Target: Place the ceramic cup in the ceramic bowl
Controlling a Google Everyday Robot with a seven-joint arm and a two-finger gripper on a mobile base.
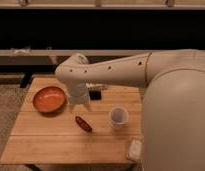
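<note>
Pincer (80, 104) hangs over counter (51, 142) mid-back, pointing down at the end of the white arm (111, 72). Cannot tell how far open it is, but it does not have hold of anything. Ceramic cup (118, 117) stands upright on counter at 4 o'clock from pincer, apart from it. Ceramic bowl (49, 99) sits at 9 o'clock from pincer, near. Dark red oblong item (83, 124) lies at 6 o'clock, just below pincer. Pale packet (134, 149) at 5 o'clock from cup, by counter edge. Black object (95, 94) at 2 o'clock from pincer.
</note>
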